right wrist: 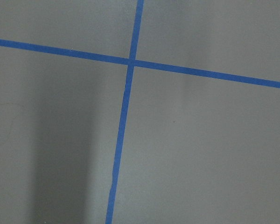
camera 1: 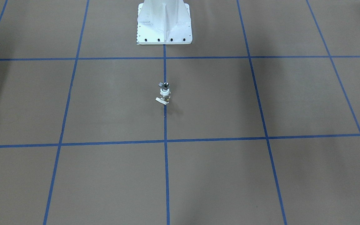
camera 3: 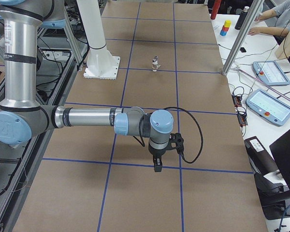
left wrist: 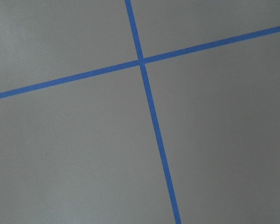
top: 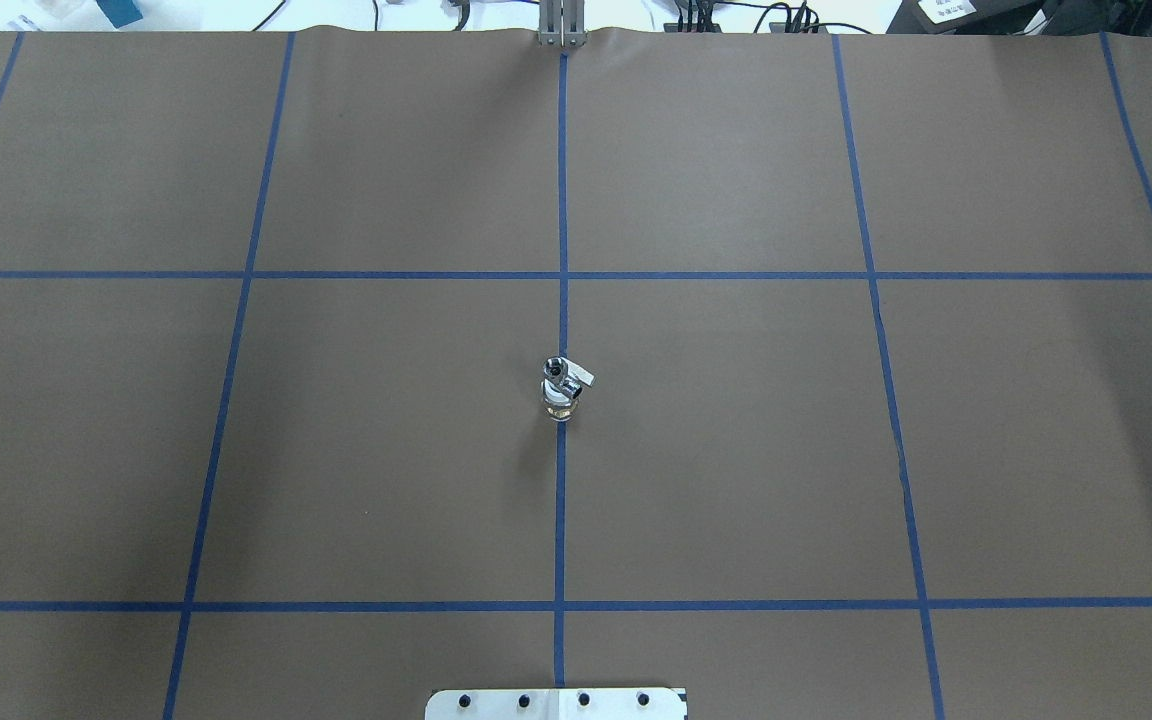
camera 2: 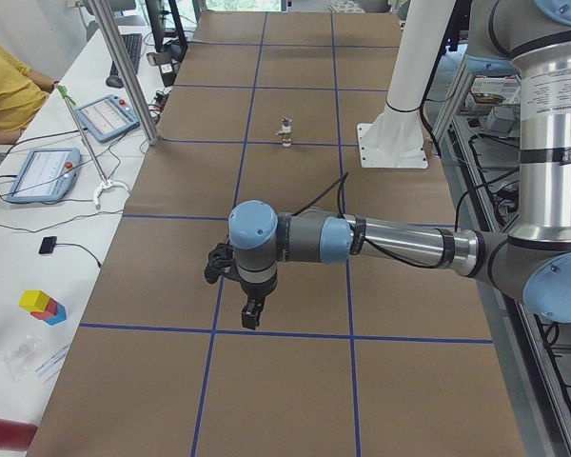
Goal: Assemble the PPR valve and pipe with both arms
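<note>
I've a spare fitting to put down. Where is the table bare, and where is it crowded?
Bare paper lies both sides of the centre tape line, between the far edge and the white post's foot plate. On that line stands the PPR valve with the pipe atop it. At the table's ends the left arm and right arm hang over the paper.

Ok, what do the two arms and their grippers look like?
Both the left arm and the right arm are silver-grey tubes with rounded light-blue joint caps. The left gripper and right gripper are small, black and two-fingered. A black cable loops out from each wrist. The left arm's upright segment carries a printed label, too small to read.
</note>
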You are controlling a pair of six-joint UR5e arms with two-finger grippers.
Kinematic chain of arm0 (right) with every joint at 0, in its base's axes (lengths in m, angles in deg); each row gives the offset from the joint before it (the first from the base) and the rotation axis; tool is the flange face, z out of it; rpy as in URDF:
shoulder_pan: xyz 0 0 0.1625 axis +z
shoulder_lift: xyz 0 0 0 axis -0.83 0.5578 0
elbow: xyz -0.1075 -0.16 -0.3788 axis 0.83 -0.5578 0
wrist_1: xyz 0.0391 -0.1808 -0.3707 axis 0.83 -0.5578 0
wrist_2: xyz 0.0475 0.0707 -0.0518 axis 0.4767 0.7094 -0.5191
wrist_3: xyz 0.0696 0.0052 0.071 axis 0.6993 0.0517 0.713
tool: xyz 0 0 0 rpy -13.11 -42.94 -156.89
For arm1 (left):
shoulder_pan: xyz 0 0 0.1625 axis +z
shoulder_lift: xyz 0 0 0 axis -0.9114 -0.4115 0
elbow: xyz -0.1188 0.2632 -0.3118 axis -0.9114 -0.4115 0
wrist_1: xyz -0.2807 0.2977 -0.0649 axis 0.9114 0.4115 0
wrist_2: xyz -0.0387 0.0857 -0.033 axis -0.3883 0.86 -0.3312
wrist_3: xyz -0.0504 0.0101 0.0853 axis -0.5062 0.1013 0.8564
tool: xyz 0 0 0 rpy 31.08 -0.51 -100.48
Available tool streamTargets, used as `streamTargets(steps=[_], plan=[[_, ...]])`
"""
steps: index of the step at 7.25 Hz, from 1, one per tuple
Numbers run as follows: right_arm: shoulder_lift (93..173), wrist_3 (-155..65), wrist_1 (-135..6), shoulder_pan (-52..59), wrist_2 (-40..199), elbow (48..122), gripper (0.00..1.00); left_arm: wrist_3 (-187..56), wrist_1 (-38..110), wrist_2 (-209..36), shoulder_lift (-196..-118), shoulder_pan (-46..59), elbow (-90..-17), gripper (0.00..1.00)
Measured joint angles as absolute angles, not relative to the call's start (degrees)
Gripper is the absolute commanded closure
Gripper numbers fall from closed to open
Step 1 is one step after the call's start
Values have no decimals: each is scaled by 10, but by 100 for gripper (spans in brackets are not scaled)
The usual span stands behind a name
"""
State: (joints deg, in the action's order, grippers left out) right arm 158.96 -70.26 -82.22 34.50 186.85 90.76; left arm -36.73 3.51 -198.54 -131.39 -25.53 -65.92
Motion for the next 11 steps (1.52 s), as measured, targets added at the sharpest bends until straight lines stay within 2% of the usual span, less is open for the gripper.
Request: streamTargets(steps=[11], plan=[[1606,-687,-821,345,1869,910,0,-373,41,-1986,-1299,-255,-662,0]])
